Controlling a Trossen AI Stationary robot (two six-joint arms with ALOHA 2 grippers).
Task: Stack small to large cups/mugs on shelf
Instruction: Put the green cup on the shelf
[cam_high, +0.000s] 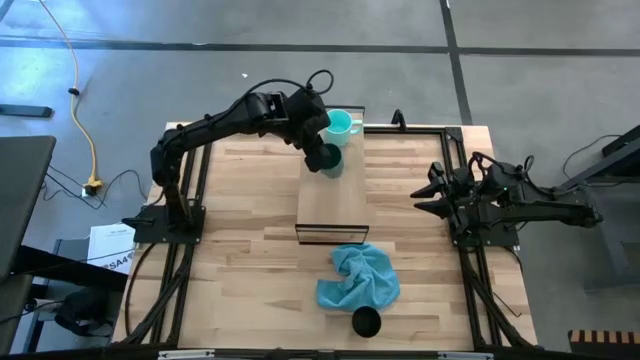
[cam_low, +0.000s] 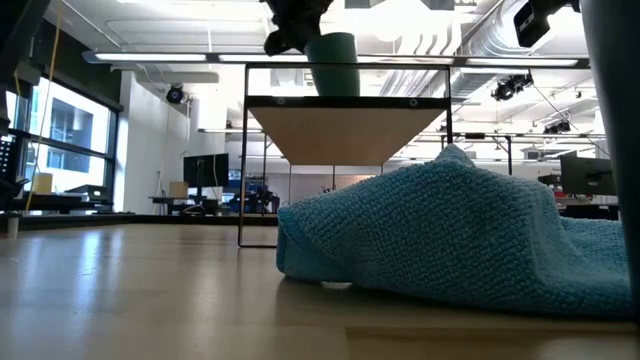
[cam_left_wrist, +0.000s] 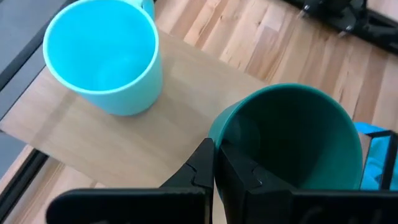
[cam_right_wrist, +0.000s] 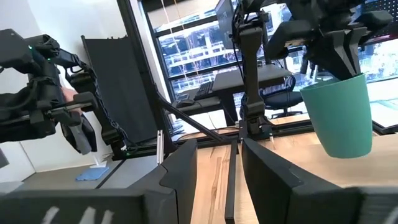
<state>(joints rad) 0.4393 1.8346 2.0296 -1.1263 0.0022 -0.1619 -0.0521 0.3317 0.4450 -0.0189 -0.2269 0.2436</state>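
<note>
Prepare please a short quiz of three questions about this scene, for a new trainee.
1. True or false: the black cup stands on the shelf.
2. Which gripper is shut on the rim of the dark green cup? A) left gripper B) right gripper
3. What lies on the table between the shelf and the black cup?

Key:
1. False; it stands on the table, near its front edge.
2. A; the right gripper waits open at the table's right side.
3. The blue cloth. The turquoise mug is on the shelf's far end.
</note>
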